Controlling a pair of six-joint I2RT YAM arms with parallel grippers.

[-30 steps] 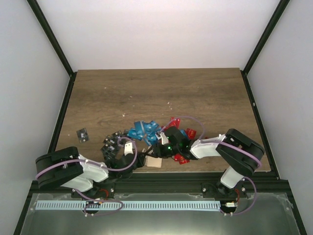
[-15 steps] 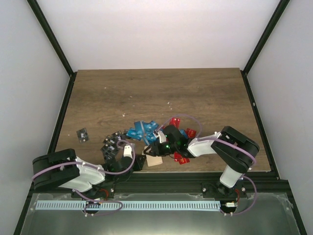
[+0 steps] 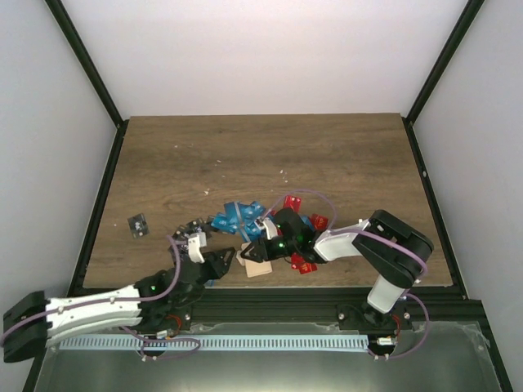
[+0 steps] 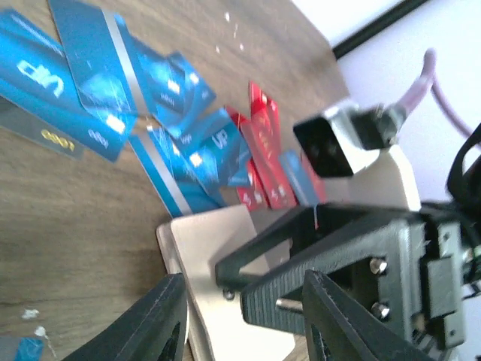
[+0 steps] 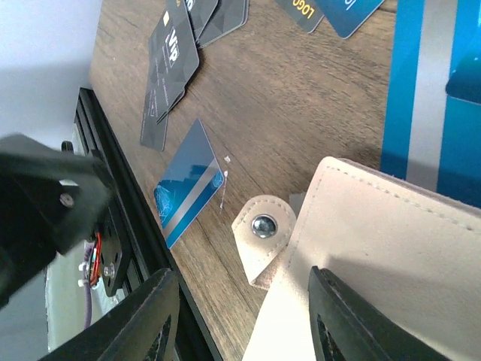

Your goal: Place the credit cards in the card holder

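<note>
Both left end effector (image 3: 227, 260) and right end effector (image 5: 242, 277) gape at card holder (image 5: 376, 248) by table's (image 3: 245, 155) near edge.

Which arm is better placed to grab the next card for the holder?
Left, probably: the left gripper is open close to a loose blue card, while the right gripper sits over the card holder.

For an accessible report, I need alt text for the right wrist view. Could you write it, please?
A beige card holder, its snap tab sticking out, lies on a wood table under the spread fingers. A blue card lies beside it near the table edge, with black cards beyond.
</note>
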